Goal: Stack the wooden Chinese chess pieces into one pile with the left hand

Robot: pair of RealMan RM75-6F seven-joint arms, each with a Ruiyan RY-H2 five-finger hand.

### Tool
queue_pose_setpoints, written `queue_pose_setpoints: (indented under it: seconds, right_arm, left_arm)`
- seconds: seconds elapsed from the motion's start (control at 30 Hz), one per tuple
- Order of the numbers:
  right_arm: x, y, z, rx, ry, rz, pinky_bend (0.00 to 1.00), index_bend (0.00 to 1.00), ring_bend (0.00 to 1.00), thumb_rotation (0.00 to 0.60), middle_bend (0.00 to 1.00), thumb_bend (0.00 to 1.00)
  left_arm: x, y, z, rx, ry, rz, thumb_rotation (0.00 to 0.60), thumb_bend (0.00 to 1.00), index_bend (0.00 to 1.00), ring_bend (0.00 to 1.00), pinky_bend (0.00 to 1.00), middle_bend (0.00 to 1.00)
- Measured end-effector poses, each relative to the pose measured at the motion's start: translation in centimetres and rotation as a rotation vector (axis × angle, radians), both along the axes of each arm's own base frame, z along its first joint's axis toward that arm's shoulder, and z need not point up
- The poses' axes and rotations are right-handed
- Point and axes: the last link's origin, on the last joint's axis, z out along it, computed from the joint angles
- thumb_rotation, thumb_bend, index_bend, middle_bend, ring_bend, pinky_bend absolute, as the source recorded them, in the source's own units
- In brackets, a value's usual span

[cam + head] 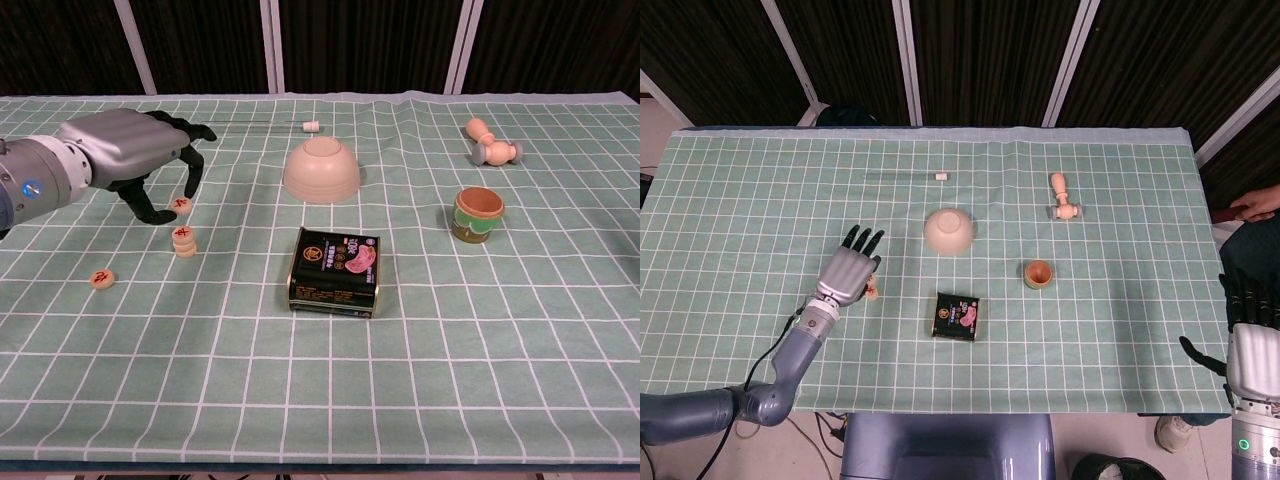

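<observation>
**Left hand pinches a chess piece above the small pile**

Near the table's left edge a loose chess piece (101,278) lies flat. The left hand (135,158) pinches another chess piece (179,205) between thumb and a finger, just above the pile (184,242). Toward the middle, an upturned bowl (321,171) and a tin (335,270); rightward, an orange cup (477,214), contents unclear. The right hand (1252,330), off the table's right edge, has its fingers apart, holding nothing.

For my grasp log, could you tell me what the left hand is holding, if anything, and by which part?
The left hand pinches one chess piece by its edge, between thumb and a fingertip, above the small pile.
</observation>
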Motion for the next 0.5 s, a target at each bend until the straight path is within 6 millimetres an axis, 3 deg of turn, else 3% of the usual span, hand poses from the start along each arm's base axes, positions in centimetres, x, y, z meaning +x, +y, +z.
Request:
queue_pose_setpoints:
  seconds: [0.5]
  right_arm:
    - [0.0, 0.0, 0.0, -0.005, -0.002, -0.001, 0.0, 0.11, 0.0, 0.6, 0.01, 0.23]
  left_arm:
    - [-0.4, -1.1, -0.6, -0.015, 0.03, -0.018, 0.6, 0.31, 0.49, 0.0, 0.0, 0.01]
